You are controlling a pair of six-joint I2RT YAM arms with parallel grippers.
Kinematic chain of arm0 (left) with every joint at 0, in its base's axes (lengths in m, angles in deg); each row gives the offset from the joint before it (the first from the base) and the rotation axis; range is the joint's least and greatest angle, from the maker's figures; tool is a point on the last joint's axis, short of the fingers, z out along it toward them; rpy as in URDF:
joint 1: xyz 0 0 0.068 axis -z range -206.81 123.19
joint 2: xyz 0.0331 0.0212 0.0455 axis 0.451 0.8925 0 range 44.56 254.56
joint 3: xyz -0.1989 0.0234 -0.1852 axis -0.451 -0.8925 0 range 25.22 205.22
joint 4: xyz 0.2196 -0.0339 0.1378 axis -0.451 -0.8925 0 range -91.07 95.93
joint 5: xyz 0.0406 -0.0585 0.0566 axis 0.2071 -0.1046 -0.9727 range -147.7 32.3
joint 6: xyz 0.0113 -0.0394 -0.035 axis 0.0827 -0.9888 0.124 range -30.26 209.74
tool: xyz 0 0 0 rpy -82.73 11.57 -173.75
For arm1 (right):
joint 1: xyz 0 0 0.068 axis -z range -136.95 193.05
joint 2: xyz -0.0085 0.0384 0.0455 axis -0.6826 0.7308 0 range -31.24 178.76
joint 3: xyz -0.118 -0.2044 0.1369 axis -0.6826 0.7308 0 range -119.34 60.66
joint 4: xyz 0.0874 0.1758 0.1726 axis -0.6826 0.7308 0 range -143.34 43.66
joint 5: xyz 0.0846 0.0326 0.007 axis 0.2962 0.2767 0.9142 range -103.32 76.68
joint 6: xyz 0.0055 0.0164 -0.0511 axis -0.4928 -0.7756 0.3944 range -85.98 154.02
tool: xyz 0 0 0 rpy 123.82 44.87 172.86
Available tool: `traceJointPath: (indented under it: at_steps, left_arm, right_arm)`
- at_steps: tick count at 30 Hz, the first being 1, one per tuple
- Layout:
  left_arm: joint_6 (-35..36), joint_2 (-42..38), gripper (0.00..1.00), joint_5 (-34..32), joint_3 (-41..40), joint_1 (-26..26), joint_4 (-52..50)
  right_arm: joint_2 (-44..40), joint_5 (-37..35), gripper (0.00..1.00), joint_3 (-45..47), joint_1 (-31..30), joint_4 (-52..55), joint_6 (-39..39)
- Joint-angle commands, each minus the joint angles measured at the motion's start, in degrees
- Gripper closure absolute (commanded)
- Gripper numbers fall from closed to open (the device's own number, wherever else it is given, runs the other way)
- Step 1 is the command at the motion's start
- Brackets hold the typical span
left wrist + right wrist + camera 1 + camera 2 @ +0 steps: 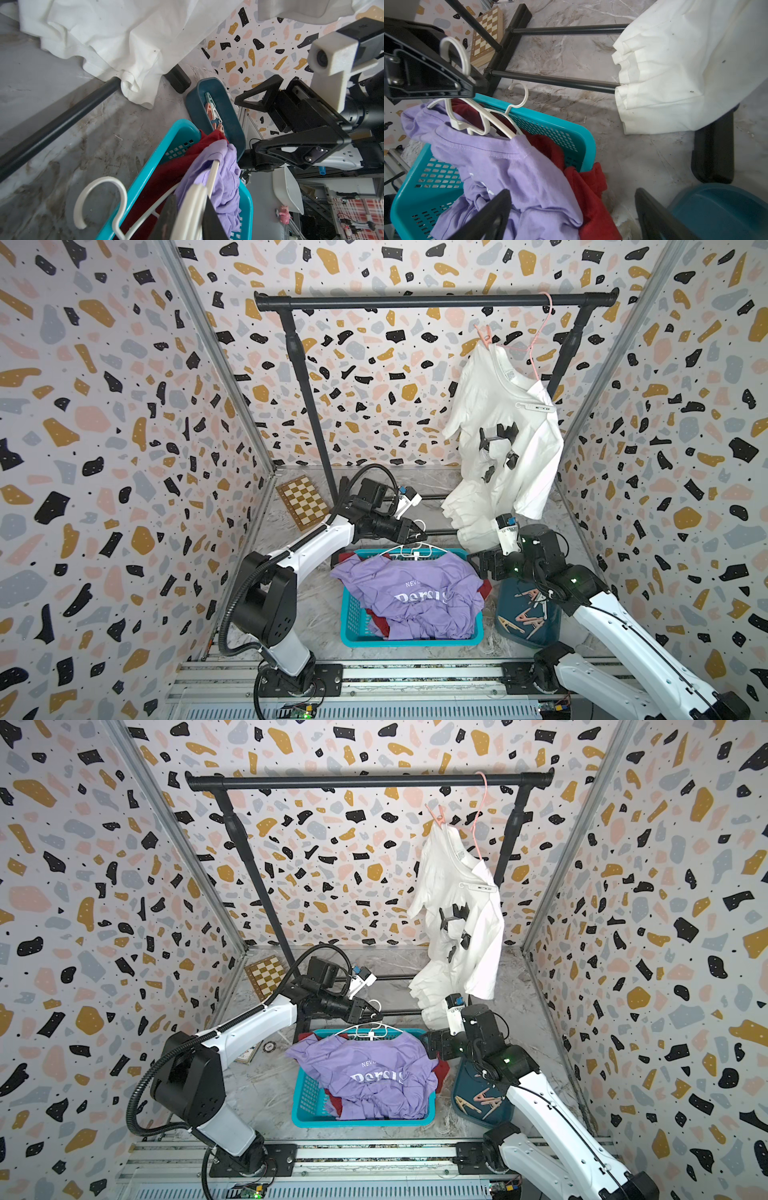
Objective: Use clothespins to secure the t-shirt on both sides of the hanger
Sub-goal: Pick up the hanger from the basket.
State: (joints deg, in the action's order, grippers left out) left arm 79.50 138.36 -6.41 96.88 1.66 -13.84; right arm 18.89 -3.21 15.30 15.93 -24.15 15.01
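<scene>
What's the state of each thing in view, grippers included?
white t-shirt: hangs askew on the pink hanger.
pink hanger: hooked on the rail, tilted.
pink clothespin: clipped on the shirt's upper shoulder.
white peg-like piece: on the lower shoulder, too small to identify.
spare clothespins: loose in the dark teal tray.
purple t-shirt: crumpled in the teal basket, white hanger in its collar.
left gripper: fingers shut on a white hanger.
right gripper: open, empty.

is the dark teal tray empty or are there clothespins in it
Not empty. Several clothespins, pink and tan, lie loose in the tray, as both top views show.
</scene>
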Motion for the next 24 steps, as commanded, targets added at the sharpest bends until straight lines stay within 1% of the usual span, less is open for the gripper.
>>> traceJointPath:
  at_steps: [1, 3, 7, 12, 15, 17, 20, 24]
  left_arm:
    - [0.46, -3.15, 0.91, -1.51, -0.73, 0.79, 0.25]
    - [0.42, -4.47, 0.96, -2.29, -0.82, 1.19, 0.0]
    - [-0.23, -6.87, 0.98, -3.63, -1.08, 1.78, -0.42]
    - [-0.99, -9.29, 1.0, -4.61, -1.74, 2.03, -0.01]
    - [-1.72, -10.09, 1.0, -4.99, -1.85, 2.53, 0.04]
    - [-2.07, -10.82, 1.0, -6.42, -2.29, 2.98, 0.38]
    - [-1.72, -11.03, 1.0, -6.85, -2.58, 3.22, 0.33]
    - [-2.24, -11.03, 1.0, -8.02, -3.14, 3.34, 0.84]
  right_arm:
    - [-1.63, -3.77, 0.06, -2.86, 0.3, 5.05, -3.31]
    - [-2.96, -5.48, 0.06, -2.93, 0.49, 7.95, -6.38]
    - [-6.49, -8.65, 0.06, -2.08, 0.65, 13.29, -12.04]
    - [-10.22, -10.23, 0.04, 0.09, 0.57, 18.91, -16.5]
    - [-13.27, -13.4, 0.03, -0.04, 0.57, 23.28, -21.9]
    - [-16.24, -14.41, 0.02, 0.13, 0.57, 25.6, -25.9]
    - [-19.62, -14.35, 0.03, 1.98, 0.64, 26.71, -30.19]
    - [-19.89, -17.35, 0.03, 4.79, 0.68, 27.4, -32.52]
